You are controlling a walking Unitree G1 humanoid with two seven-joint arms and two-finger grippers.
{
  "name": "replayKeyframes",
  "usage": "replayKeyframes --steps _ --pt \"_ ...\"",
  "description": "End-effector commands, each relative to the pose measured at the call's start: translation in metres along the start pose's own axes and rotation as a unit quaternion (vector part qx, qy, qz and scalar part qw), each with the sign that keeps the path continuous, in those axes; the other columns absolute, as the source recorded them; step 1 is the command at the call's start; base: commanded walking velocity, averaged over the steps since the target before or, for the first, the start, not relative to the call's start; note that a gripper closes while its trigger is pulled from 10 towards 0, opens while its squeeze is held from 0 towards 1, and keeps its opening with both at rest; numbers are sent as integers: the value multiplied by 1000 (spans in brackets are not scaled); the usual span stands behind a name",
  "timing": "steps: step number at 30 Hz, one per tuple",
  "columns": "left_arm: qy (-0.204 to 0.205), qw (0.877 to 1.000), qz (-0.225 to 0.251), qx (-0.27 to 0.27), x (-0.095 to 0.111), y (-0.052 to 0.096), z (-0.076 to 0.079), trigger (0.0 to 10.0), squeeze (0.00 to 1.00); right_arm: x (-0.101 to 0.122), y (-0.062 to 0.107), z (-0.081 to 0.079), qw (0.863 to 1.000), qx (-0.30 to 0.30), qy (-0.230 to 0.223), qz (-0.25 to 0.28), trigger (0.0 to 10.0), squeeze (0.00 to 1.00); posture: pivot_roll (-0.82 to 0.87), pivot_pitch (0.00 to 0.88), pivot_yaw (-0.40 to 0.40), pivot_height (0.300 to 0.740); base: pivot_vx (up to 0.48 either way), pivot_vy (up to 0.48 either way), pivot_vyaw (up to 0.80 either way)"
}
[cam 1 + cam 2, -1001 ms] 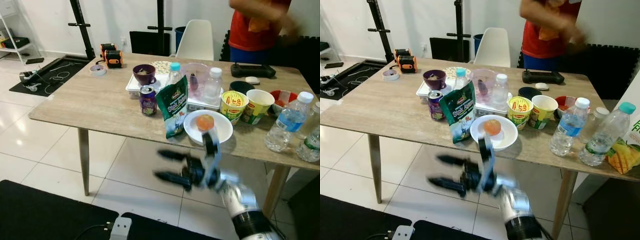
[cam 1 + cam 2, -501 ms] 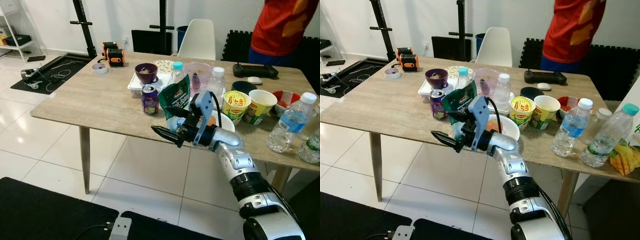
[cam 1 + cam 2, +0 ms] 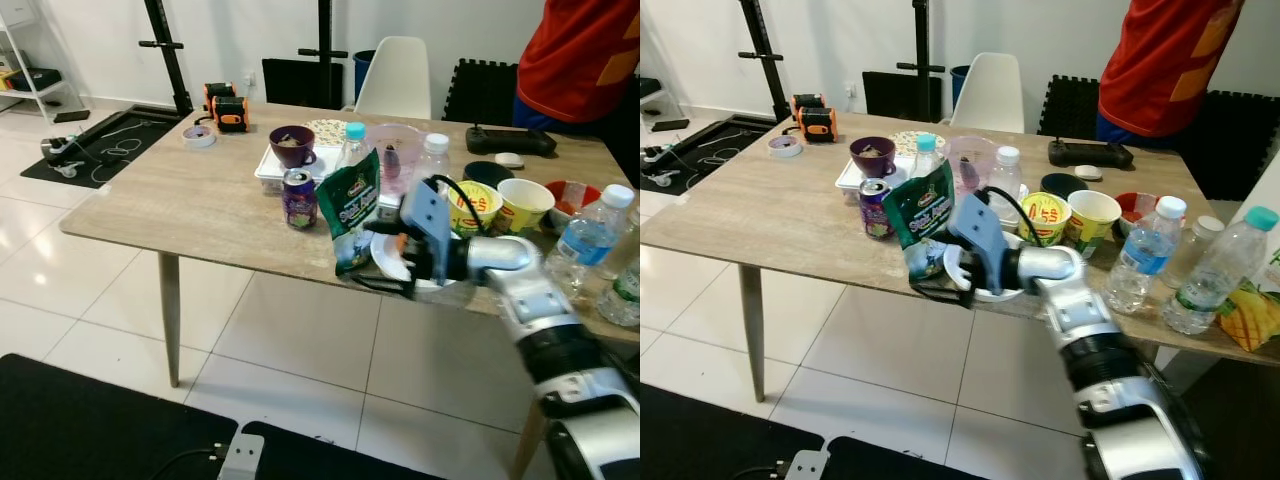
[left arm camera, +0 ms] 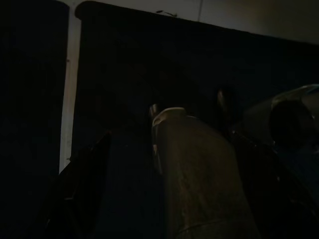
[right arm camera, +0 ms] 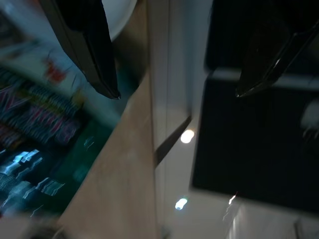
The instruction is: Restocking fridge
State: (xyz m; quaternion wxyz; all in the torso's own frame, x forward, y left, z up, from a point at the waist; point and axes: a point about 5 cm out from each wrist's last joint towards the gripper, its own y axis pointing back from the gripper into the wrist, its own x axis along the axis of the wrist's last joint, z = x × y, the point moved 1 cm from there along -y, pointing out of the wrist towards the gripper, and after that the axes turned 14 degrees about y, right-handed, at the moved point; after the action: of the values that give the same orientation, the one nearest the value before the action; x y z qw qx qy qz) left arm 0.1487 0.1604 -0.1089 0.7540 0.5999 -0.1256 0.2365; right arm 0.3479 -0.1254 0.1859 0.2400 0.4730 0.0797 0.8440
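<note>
My right gripper (image 3: pixel 378 258) is open at the table's front edge, one finger above the edge and one below it. It is right in front of the white plate (image 3: pixel 392 265) and just right of the green snack bag (image 3: pixel 352 205), which stands upright. In the right wrist view the two black fingers (image 5: pixel 94 47) straddle the table edge (image 5: pixel 134 164), with the bag (image 5: pixel 35 124) to one side. A purple can (image 3: pixel 297 198) stands left of the bag. My left arm hangs idle; its wrist view is very dark.
Two noodle cups (image 3: pixel 470 207) stand behind the plate, with water bottles (image 3: pixel 585 238) at the right end. A white tray (image 3: pixel 268 172) holds a purple bowl (image 3: pixel 291 146). A person in a red shirt (image 3: pixel 580 55) stands behind the table, near a white chair (image 3: pixel 392 78).
My right gripper has moved forward to the front edge by the plate. The person has shifted right.
</note>
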Motion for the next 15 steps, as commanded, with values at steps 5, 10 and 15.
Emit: replayKeyframes --steps 5,10,15 --pt "3 1000 -8 -1 -5 0 2 10000 0 -38 9 -10 989 39 -10 -140 10000 0 -63 37 -34 740 0 0 0" --pt "3 1000 -8 -1 -5 0 2 10000 0 -46 5 -8 983 19 -12 -183 10000 0 -61 38 -32 740 0 0 0" --pt "4 1000 -7 -1 -5 0 2 10000 0 -56 -3 -9 975 -5 -15 -222 10000 0 -62 38 -33 740 0 0 0"
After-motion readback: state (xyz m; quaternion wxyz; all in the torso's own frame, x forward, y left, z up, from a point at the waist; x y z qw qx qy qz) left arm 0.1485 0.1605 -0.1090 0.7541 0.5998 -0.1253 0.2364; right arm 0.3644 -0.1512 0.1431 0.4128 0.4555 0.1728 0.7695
